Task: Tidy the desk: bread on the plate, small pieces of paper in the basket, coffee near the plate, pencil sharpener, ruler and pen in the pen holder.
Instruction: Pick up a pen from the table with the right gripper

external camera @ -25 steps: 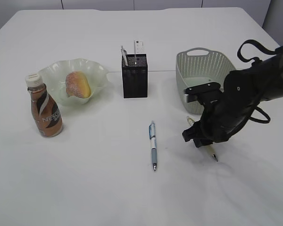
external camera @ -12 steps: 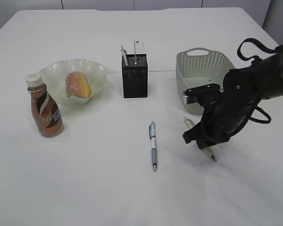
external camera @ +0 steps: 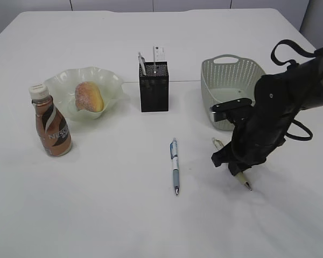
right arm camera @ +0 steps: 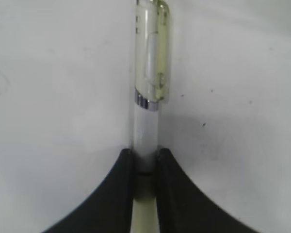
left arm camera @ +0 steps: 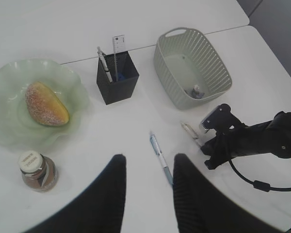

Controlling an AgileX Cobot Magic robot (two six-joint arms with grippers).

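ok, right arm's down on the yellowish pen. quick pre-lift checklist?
1. Right gripper fingers on both sides of the yellowish pen: ok, pads touch the barrel.
2. Grip centred on the pen: ok, the fingers are around its middle.
3. Pen still on the table: looks so, not lifted.
4. Pen holder has room: ok, only a ruler, one pen and a small blue thing inside.
5. Path to holder: blue pen lies between, low on the table; ok if lifted.
6. Left gripper clear: ok, open, holding nothing, above the table.
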